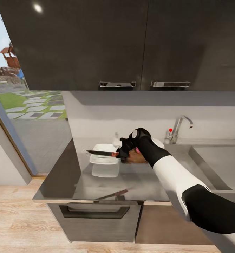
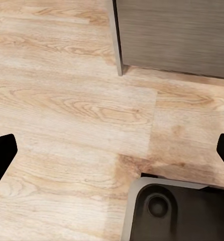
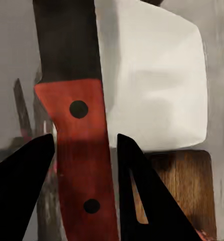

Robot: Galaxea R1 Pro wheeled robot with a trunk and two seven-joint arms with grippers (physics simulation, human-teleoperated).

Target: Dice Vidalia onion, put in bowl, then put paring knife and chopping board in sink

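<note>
Even soft light, glossy countertop reflections

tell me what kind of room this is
A home kitchen, most likely: a glossy grey countertop carries a stainless steel sink with a chrome faucet, and dark grey wall cabinets with bar handles hang above.
</note>
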